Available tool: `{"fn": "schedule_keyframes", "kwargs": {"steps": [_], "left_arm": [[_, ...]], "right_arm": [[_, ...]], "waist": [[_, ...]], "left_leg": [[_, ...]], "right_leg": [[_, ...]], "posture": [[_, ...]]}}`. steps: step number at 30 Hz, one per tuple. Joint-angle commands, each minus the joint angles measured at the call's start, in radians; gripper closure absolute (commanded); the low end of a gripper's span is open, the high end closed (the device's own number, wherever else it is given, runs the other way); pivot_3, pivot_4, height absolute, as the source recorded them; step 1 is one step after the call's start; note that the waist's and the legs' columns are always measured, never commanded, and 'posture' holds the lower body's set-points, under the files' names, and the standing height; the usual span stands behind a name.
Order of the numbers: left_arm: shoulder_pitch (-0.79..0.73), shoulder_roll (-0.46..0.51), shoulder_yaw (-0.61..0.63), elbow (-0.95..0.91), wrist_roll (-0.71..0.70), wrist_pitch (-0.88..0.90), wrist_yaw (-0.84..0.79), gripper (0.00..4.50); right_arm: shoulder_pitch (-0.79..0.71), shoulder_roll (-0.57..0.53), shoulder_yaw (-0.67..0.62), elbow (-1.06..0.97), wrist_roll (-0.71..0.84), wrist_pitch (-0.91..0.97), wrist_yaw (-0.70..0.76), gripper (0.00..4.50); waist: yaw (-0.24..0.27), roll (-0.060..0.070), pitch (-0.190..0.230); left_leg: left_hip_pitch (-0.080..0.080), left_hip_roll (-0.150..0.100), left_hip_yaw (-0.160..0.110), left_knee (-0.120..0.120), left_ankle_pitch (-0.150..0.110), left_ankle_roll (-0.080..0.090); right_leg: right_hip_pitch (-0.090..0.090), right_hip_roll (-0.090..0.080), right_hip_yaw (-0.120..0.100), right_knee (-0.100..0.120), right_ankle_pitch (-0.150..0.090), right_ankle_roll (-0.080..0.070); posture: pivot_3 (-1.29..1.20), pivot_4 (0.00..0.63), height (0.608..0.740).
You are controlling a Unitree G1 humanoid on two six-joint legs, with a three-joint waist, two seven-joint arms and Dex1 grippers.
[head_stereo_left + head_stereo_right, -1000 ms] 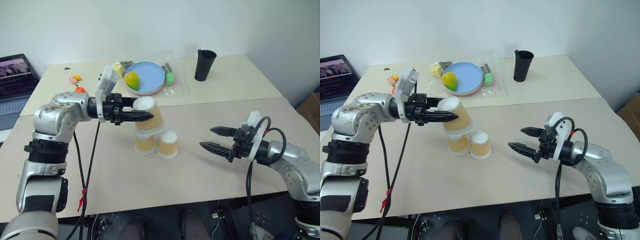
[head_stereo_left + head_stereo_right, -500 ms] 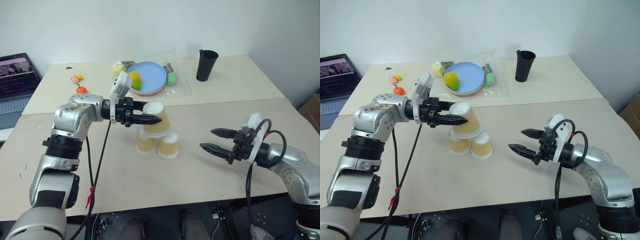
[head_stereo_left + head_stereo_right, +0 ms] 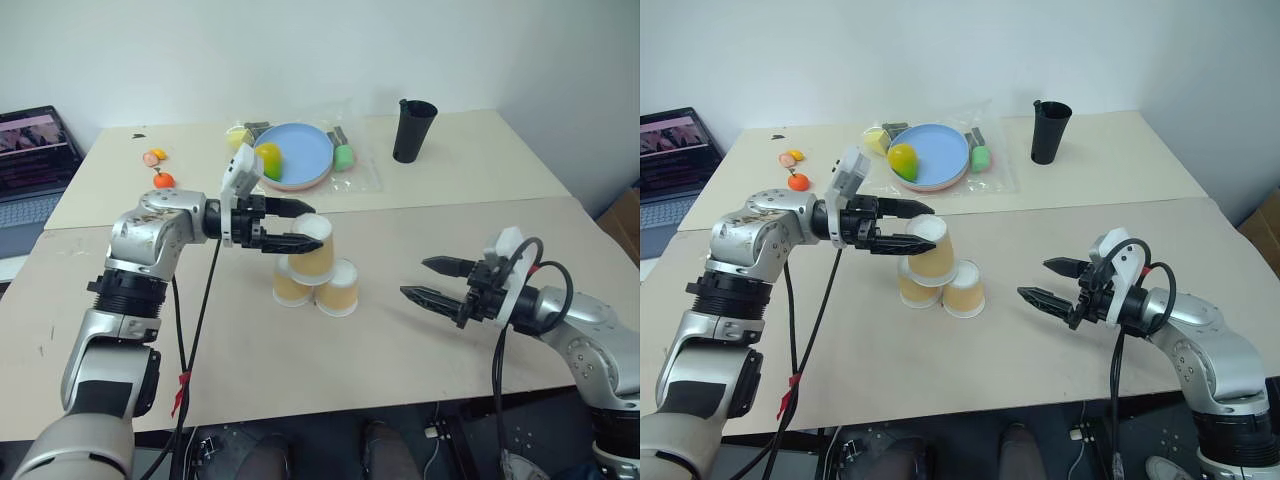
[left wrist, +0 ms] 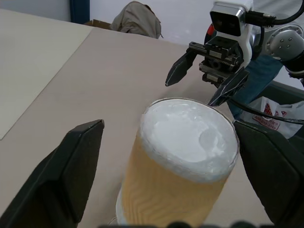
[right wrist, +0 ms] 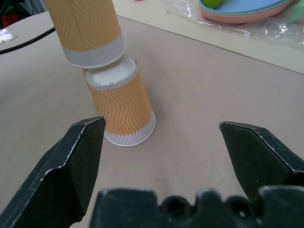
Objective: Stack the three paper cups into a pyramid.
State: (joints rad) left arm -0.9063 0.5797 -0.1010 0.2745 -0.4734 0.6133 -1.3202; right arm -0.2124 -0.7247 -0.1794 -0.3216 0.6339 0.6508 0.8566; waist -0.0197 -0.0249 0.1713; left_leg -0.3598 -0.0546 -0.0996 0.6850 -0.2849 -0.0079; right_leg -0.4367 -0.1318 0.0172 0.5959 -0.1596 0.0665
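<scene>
Fingers of left gripper [image 3: 298,224] spread apart either side of top cup [image 3: 314,248], which sits on two base cups [image 3: 316,287]; right gripper [image 3: 429,280] splayed, empty. Black cup [image 3: 410,129], plate [image 3: 295,155] beyond on tan table [image 3: 420,345].

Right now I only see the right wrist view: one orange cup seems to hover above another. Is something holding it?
Observer: Nothing grips it. The left gripper has its fingers open on either side of the top cup.
Operator: Then what carries it?
Observer: It seems to sit across two cups. A second bottom cup stands right beside the first bottom cup, the one you see.
Operator: Anything else around?
Observer: A tall black cup stands at the far side, well away from the stack.
</scene>
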Motion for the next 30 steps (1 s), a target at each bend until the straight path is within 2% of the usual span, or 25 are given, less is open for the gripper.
{"fn": "schedule_keyframes", "kwargs": {"steps": [1, 9, 16, 21, 26, 30], "left_arm": [[-0.020, -0.003, 0.033, -0.017, -0.012, -0.015, 0.005, 0.08], [-0.006, -0.022, 0.077, -0.073, -0.062, 0.020, 0.038, 0.08], [-0.011, -0.034, 0.184, -0.139, -0.172, 0.114, 0.123, 0.08], [-0.018, -0.026, 0.309, -0.128, -0.211, 0.124, 0.269, 0.08], [0.094, 0.056, 0.385, -0.188, -0.176, 0.113, 0.380, 0.08], [0.250, 0.104, 0.500, -0.251, -0.179, 0.117, 0.504, 0.08]], "right_arm": [[-0.016, -0.012, -0.032, -0.013, 0.016, -0.012, 0.006, 0.00], [-0.031, -0.016, -0.021, 0.002, 0.010, -0.011, 0.018, 0.00], [-0.054, -0.017, -0.011, 0.021, 0.003, -0.015, 0.030, 0.00], [-0.056, -0.017, -0.010, 0.023, 0.001, -0.017, 0.034, 0.00], [-0.011, -0.039, -0.070, 0.008, 0.007, -0.018, 0.029, 0.00], [0.015, 0.001, -0.191, 0.034, -0.053, -0.102, -0.112, 0.00]], "waist": [[0.000, 0.000, 0.000], [0.000, 0.000, 0.000], [-0.001, 0.000, 0.000], [-0.002, 0.000, 0.000], [-0.003, 0.000, 0.000], [-0.001, 0.000, 0.000]], "left_leg": [[0.000, 0.000, 0.000, 0.000, 0.000, 0.000], [0.000, 0.000, 0.000, 0.000, 0.000, 0.000], [0.000, 0.000, 0.000, 0.000, 0.000, 0.000], [0.000, 0.000, 0.000, 0.000, 0.000, 0.000], [0.001, 0.000, 0.000, 0.000, 0.000, 0.000], [0.001, 0.000, 0.000, 0.000, 0.000, 0.000]], "right_leg": [[0.000, 0.000, 0.000, 0.000, 0.000, 0.000], [0.000, 0.000, 0.000, 0.000, 0.000, 0.000], [0.000, 0.000, 0.000, 0.000, 0.000, 0.000], [0.000, 0.000, 0.000, 0.000, 0.000, 0.000], [0.000, 0.000, 0.000, 0.000, 0.000, 0.000], [-0.001, 0.000, 0.001, 0.001, 0.000, 0.000]], "posture": [[0.00, 0.150, 0.720], [0.00, 0.150, 0.720], [0.00, 0.150, 0.720], [0.00, 0.150, 0.720], [0.00, 0.150, 0.720], [0.00, 0.150, 0.720]]}}
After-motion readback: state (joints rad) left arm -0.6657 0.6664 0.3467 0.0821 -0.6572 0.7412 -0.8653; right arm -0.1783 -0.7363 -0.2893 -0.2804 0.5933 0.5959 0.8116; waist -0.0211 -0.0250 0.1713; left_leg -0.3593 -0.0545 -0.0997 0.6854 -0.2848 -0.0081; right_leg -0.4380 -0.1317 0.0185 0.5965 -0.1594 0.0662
